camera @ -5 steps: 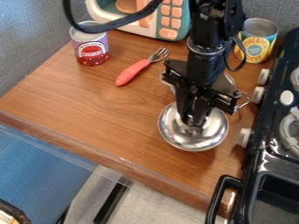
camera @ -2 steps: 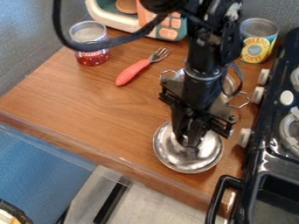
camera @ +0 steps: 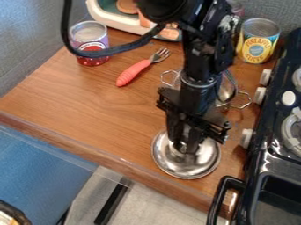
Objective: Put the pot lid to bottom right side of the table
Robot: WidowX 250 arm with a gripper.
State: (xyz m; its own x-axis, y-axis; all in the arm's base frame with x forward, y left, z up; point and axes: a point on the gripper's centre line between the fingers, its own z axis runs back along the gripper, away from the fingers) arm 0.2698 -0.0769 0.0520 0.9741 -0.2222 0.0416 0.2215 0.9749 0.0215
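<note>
My gripper (camera: 185,148) hangs over the front right part of the wooden table (camera: 100,105), its fingers shut on the knob of the silver pot lid (camera: 194,166). The round, shiny lid is below the fingertips, close to the table's front edge; whether it touches the wood I cannot tell. Behind the arm, the metal pot (camera: 225,91) with wire side handles is partly hidden.
A red-handled fork (camera: 134,72) lies left of the pot. One can (camera: 92,48) stands at the back left, another (camera: 257,44) at the back right. A toy microwave (camera: 111,19) is behind. The black stove (camera: 276,132) with white knobs borders the right side.
The gripper and the lid in it have moved toward the table's front edge and slightly left, away from the pot. More of the pot's handles shows.
</note>
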